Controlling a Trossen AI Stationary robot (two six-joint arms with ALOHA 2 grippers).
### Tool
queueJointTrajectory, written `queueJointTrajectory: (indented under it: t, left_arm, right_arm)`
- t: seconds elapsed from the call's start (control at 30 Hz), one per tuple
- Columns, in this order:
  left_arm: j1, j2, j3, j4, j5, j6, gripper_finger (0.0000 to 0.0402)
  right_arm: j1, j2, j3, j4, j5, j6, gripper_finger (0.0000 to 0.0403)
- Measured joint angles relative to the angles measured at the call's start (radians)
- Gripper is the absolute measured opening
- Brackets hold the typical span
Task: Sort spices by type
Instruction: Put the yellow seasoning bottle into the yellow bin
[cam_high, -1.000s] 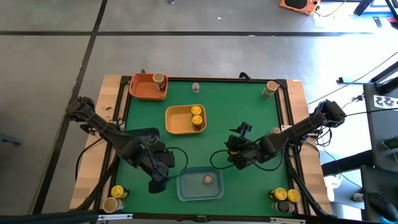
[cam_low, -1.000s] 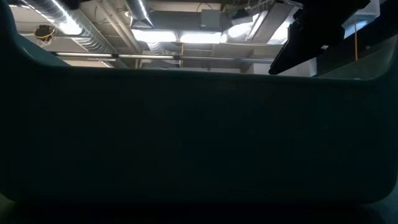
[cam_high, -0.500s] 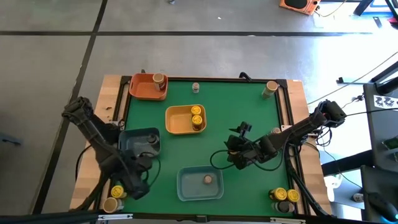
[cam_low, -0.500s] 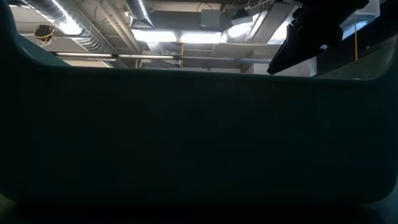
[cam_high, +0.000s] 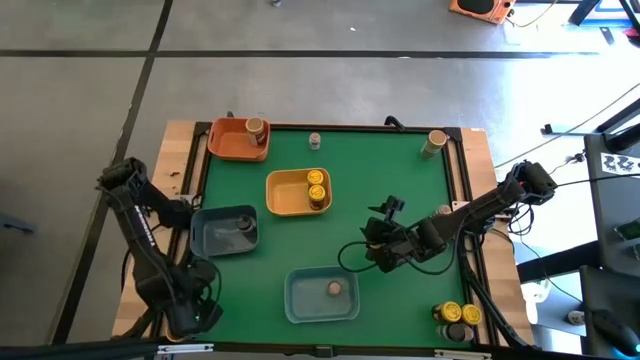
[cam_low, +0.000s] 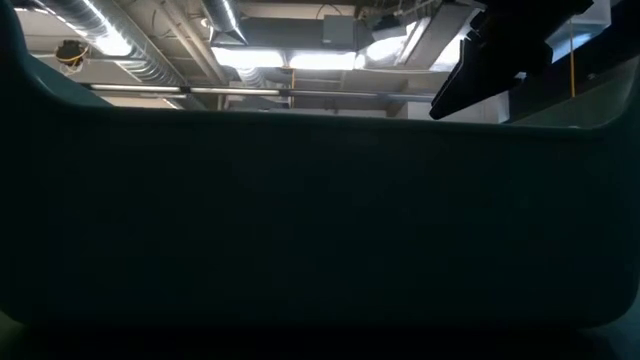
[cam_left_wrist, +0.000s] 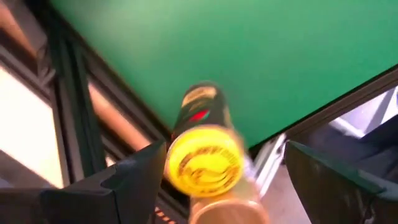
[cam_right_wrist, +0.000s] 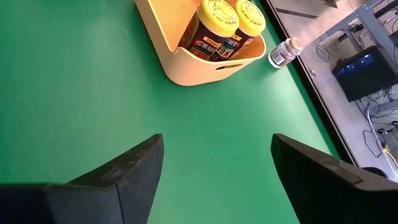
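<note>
High view: my left gripper (cam_high: 192, 312) is at the near left corner of the green table (cam_high: 400, 180), above the place where two jars stand; my right gripper (cam_high: 378, 243) hovers over the mat to the right of the middle.
Left fingers: wide apart, holding nothing; in the left wrist view a yellow-lid jar (cam_left_wrist: 204, 158) stands between the two fingers (cam_left_wrist: 127, 183), and a tan-lid jar (cam_left_wrist: 227, 211) is just beside it, blurred.
Right fingers: also wide apart and empty, with bare green mat between them.
Yellow tray (cam_high: 285, 195): two yellow-lid jars (cam_high: 317, 190) stand in its right end, touching one another.
Orange tray (cam_high: 228, 142): one tan-lid jar (cam_high: 256, 128) in it, at its right end.
Two blue trays: the left one (cam_high: 222, 230) has one dark jar (cam_high: 242, 226); the near one (cam_high: 322, 296) has one small jar (cam_high: 335, 289).
Loose jars: a small clear one (cam_high: 315, 141) at the far edge, a tan-lid one (cam_high: 435, 142) at the far right corner, and a group (cam_high: 457, 319) at the near right corner.
Low view: almost all is dark; I cannot tell anything of the jars there.
</note>
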Motion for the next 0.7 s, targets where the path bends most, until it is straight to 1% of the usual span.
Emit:
queueJointTrajectory:
  t: [0.1,0.23,0.43,0.6,0.7]
  left_arm:
    - [-0.020,0.000,-0.021,0.011,0.005,-0.045,0.0321]
    - [-0.035,0.000,-0.056,0.065,0.006,-0.084,0.0321]
    - [-0.044,0.000,-0.106,0.083,0.024,-0.098,0.0321]
    - [-0.044,0.000,-0.164,0.218,0.037,-0.072,0.0321]
    - [-0.044,0.000,-0.179,0.254,0.084,-0.074,0.0321]
  right_arm:
    - [0.000,0.000,0.000,0.001,0.000,0.000,0.0296]
    - [0.000,0.000,0.000,0.001,0.000,0.000,0.0296]
    - [0.000,0.000,0.000,0.012,0.001,-0.005,0.0296]
    - [0.000,0.000,0.000,0.016,0.001,-0.018,0.0296]
    - [0.000,0.000,0.000,0.016,0.001,-0.018,0.0296]
